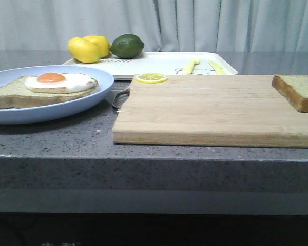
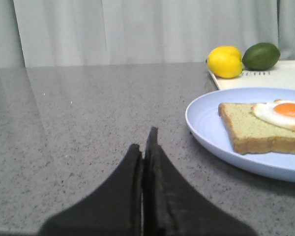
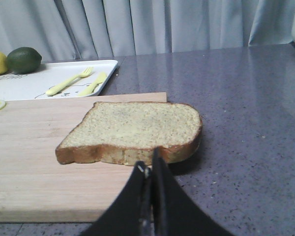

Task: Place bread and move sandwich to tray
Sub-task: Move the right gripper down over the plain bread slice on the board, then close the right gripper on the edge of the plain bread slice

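Note:
The bread [image 1: 299, 91] lies on the right end of the wooden cutting board [image 1: 205, 110]; it also shows in the right wrist view [image 3: 132, 130]. The sandwich [image 1: 41, 89], a bread slice with a fried egg on top, sits on the pale blue plate [image 1: 87, 105] at the left, and shows in the left wrist view [image 2: 263, 127]. The white tray [image 1: 164, 62] lies at the back. My left gripper [image 2: 146, 142] is shut and empty over bare counter, left of the plate. My right gripper [image 3: 150, 164] is shut and empty just in front of the bread's near crust.
Two lemons [image 1: 88, 48] and a lime [image 1: 127, 45] stand on the tray's left end. A yellow fork [image 1: 191, 65] and knife [image 1: 217, 68] lie on its right end. A lemon slice [image 1: 151, 78] lies on the board's back left corner. Curtains hang behind.

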Robot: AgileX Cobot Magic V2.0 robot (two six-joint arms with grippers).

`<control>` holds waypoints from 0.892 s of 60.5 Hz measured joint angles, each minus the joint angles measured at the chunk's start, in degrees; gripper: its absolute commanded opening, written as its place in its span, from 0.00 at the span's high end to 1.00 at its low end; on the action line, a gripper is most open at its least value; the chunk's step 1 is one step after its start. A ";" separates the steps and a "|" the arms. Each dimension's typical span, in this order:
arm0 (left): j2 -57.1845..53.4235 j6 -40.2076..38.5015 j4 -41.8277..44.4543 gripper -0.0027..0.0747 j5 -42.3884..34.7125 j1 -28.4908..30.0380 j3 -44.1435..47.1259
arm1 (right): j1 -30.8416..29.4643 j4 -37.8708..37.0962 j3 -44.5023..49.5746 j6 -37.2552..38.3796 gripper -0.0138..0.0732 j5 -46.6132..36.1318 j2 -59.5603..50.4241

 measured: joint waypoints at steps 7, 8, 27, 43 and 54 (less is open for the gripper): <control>0.00 0.00 -0.01 0.99 -4.20 0.00 0.00 | 0.00 0.00 0.00 0.00 0.91 -1.86 0.00; 0.00 0.00 -0.01 0.99 -4.79 0.00 0.00 | 0.00 0.00 0.00 0.00 0.91 -2.25 0.00; 2.85 0.00 -0.12 0.99 -6.99 0.00 -8.31 | 0.00 0.00 -12.26 0.00 0.91 8.36 1.50; 26.64 0.00 -2.73 0.99 4.10 0.00 -25.72 | 0.00 0.10 -28.35 0.00 0.91 17.07 21.95; 34.87 0.00 -4.32 0.97 4.48 0.00 -28.61 | 0.00 0.35 -31.00 0.00 0.75 14.96 29.64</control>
